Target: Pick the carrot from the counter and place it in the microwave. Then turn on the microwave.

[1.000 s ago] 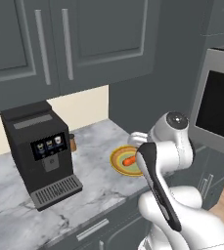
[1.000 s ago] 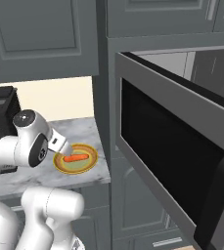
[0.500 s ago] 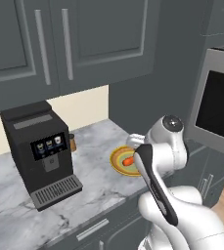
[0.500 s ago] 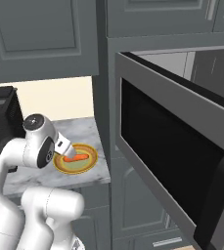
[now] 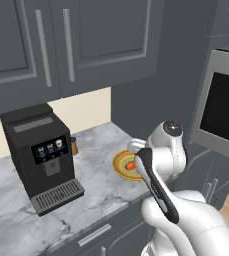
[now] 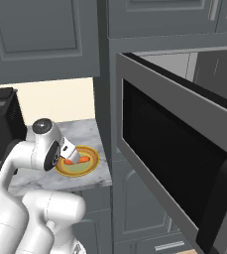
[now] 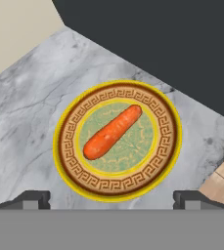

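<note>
Gripper (image 7: 111,200), hand view: fingertips spread wide, empty, at 6 o'clock below the plate (image 7: 167,146); carrot (image 7: 112,132) on the plate's centre, long axis from 7 to 1 o'clock. Left base view: carrot (image 5: 130,165) at 9 o'clock beside the wrist, on the plate. Right base view: carrot (image 6: 81,159) at 3 o'clock; microwave (image 6: 184,163) door open

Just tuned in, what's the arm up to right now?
The gripper hangs open above the carrot, which lies on a round plate on the counter. Nothing is grasped yet. The microwave to the right has its door swung wide open, ready to take the carrot. A coffee machine stands on the counter farther left.
</note>
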